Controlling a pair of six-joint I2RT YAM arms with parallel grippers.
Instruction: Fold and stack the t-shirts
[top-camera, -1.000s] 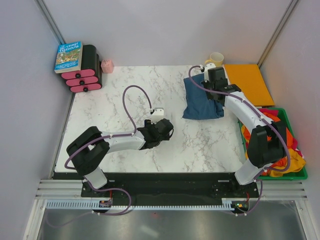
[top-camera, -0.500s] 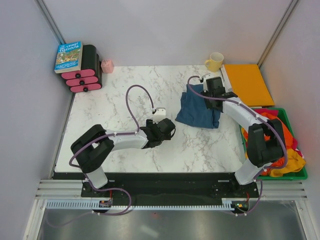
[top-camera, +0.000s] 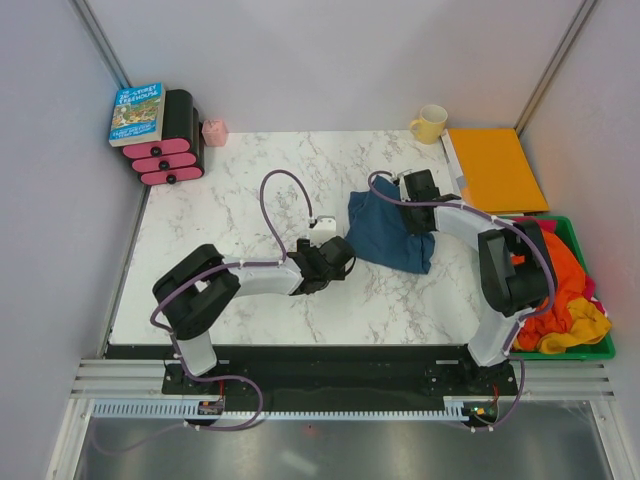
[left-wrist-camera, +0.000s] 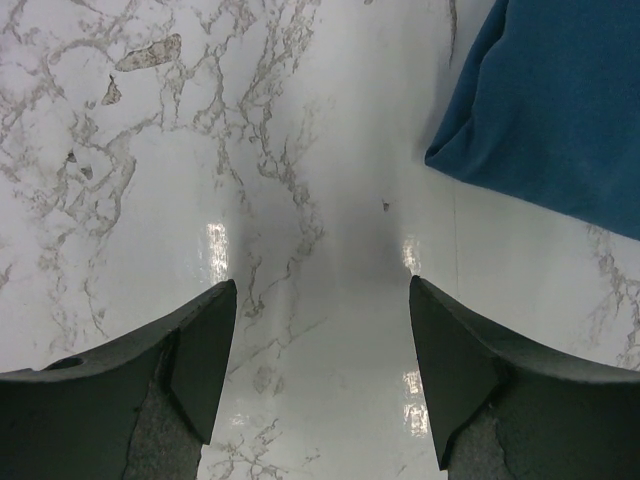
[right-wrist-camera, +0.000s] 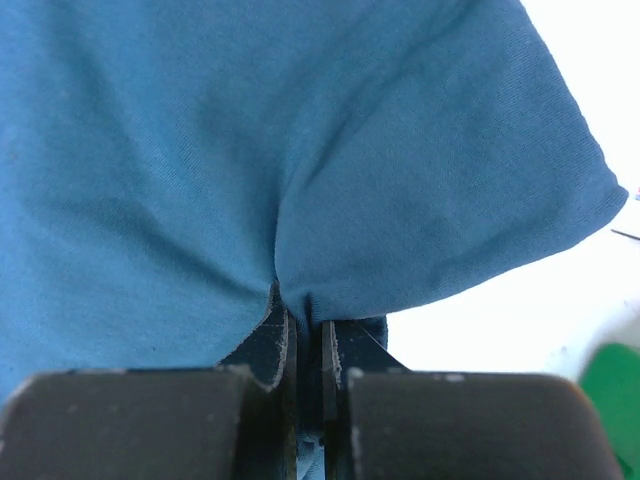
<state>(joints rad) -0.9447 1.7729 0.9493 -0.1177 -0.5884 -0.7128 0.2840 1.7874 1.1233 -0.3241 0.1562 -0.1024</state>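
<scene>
My right pincer (right-wrist-camera: 308, 318) is clenched on a fold of the blue shirt (top-camera: 385, 235). The shirt lies bunched up on the white table (top-camera: 220, 210), a bit right of the middle. My left pincer (left-wrist-camera: 320, 300) is released, with nothing in it. It hangs low over the table, just left of the shirt. The other shirts (top-camera: 558, 285) sit in the green bin (top-camera: 598, 348) at the near right.

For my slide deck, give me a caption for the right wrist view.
Right gripper pinches a fold of the teal-blue t-shirt, white table showing at right.
</scene>
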